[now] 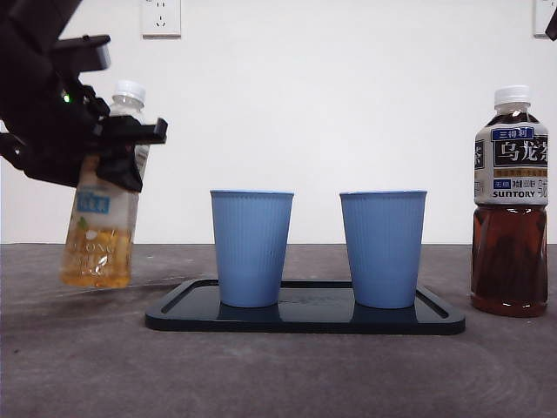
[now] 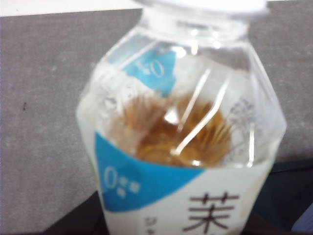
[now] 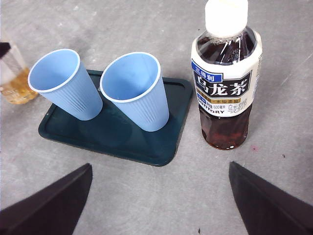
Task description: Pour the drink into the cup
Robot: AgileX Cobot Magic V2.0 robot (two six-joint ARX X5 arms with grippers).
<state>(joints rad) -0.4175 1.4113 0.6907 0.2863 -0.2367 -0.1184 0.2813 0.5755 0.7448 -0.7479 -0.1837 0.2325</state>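
Left tool (image 1: pixel 122 152) pinches tilted tea bottle (image 1: pixel 103 209) (cap on) above table; right tool (image 3: pixel 159 200) spread

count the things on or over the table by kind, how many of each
bottles: 2 — light tea bottle lifted in the left gripper, dark tea bottle standing beside the tray
cups: 2 — left cup and right cup, both blue, upright on the tray
trays: 1 — dark tray
total: 5

Capped tea bottle (image 2: pixel 181 142), close up
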